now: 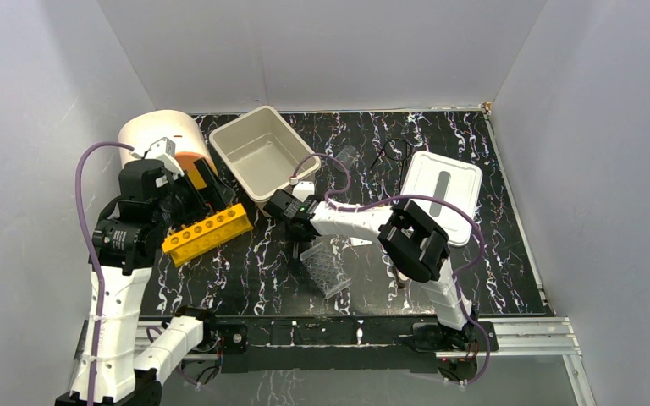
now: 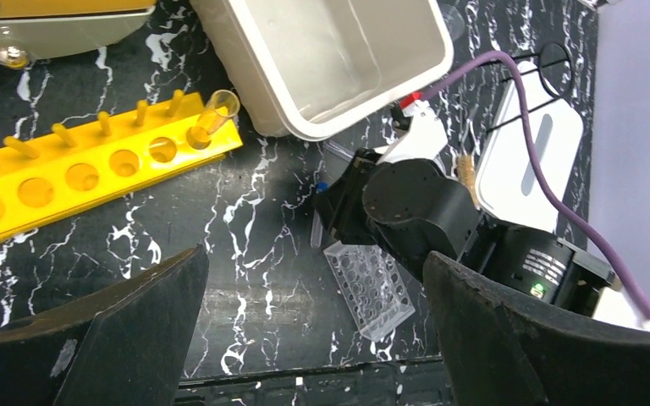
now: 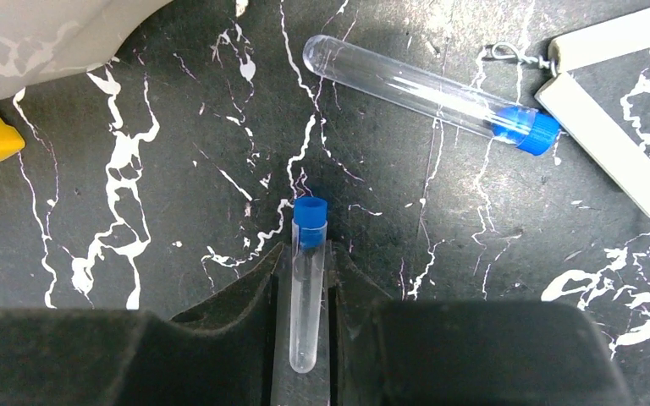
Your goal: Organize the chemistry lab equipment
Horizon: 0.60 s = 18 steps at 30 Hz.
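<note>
The right gripper (image 3: pixel 307 266), low centre in its wrist view, is closed on both sides of a small blue-capped tube (image 3: pixel 306 296), which is perhaps not lifted yet from the table (image 3: pixel 178 169). The left gripper (image 2: pixel 315 262) hangs wide open and empty. I judge the step to be grasping; next comes a straight lift toward the yellow rack (image 1: pixel 207 234) at left, keeping clear of the second tube (image 3: pixel 427 93) and the white triangle (image 3: pixel 618 161) at upper right.

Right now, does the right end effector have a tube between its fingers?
Yes, the right end effector grips a blue-capped tube by its clear body.
</note>
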Each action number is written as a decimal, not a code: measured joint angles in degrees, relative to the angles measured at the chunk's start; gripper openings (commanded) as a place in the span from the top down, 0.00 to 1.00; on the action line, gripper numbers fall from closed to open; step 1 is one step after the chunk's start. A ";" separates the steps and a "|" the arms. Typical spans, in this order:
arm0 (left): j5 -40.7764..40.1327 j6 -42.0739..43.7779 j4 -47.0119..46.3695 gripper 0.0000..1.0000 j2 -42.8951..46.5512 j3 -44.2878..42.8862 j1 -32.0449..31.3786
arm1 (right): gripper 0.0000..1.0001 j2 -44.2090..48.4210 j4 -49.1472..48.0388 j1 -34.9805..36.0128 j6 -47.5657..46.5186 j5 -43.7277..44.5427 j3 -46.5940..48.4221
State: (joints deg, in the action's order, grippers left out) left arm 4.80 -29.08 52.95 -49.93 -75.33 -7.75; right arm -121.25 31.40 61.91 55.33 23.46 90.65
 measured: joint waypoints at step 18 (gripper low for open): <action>24.09 1.07 -7.89 0.04 -1.66 0.98 -1.55 | 0.76 18.03 -8.81 -5.68 -1.66 -3.10 -11.41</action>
State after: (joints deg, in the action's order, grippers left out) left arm 28.88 -28.01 45.06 -51.59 -74.35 -9.30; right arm -103.22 22.59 56.23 53.67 20.36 79.24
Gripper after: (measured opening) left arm 0.976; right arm 0.242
